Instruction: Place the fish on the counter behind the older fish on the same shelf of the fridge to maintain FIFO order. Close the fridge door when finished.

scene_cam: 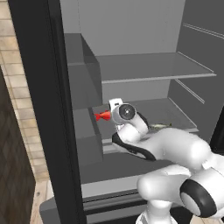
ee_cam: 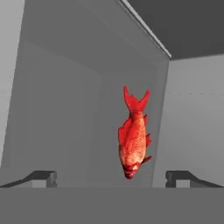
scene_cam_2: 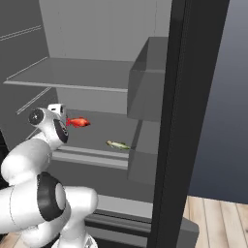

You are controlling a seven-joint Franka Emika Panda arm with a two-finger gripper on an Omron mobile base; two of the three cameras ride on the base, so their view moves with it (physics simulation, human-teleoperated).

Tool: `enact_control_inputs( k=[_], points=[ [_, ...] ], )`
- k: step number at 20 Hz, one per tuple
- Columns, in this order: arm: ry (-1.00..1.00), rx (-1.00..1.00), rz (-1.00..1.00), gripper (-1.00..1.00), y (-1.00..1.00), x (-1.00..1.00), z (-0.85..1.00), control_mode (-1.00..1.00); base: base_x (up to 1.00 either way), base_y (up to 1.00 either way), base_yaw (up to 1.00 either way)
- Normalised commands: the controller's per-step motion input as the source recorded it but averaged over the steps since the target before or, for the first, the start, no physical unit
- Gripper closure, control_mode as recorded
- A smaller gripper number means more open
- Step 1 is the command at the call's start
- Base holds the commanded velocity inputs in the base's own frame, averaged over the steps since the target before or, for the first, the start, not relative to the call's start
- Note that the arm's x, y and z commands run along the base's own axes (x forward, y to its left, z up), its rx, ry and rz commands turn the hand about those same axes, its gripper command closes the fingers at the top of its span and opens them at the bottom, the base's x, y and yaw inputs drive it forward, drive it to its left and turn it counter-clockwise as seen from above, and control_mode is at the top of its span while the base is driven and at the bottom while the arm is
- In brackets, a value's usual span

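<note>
The pincer point(ee_cam: 112, 177) stands wide open, gripping nothing. The fish point(ee_cam: 133, 139) lies on the shelf point(scene_cam_2: 104, 127) between its tips, apparently untouched. The older fish point(scene_cam_2: 118, 144) lies nearer the shelf's front.

Red-orange fish point(ee_cam: 132, 140) on grey fridge shelf point(scene_cam_2: 99, 125), behind pale greenish older fish point(scene_cam_2: 118, 144).

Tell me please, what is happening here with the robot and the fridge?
The white arm reaches into the open fridge. Its gripper is open, and the red fish lies on the lower shelf just ahead of the fingers, not held by them. The older grey-green fish lies on the same shelf, nearer its front edge, so the red one sits behind it. The fridge door stands open, so closing it is not yet done.
</note>
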Motion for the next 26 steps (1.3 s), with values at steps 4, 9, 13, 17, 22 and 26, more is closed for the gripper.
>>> enact_control_inputs(
  k=[4, 9, 13, 17, 22, 26],
  points=[
    [0.01, 0.14, -0.08, -1.00, -0.05, -1.00, 1.00, -1.00, 0.00, 0.00, 0.00],
    [0.07, 0.13, -0.09, -1.00, 0.00, -1.00, 0.96, -1.00, 0.00, 0.00, 0.00],
    [0.01, 0.09, -0.10, -1.00, 0.00, -1.00, 0.41, -1.00, 0.00, 0.00, 0.00],
    [0.00, 0.06, -0.12, -1.00, -0.20, -0.99, 0.01, -1.00, 0.00, 0.00, 0.00],
    [0.01, 0.13, -0.12, -1.00, -0.64, -0.70, 0.00, -1.00, 0.00, 0.00, 0.00],
    [0.05, 0.09, -0.09, -1.00, -0.40, -0.14, 0.00, -1.00, 0.00, 0.00, 0.00]
  ],
)
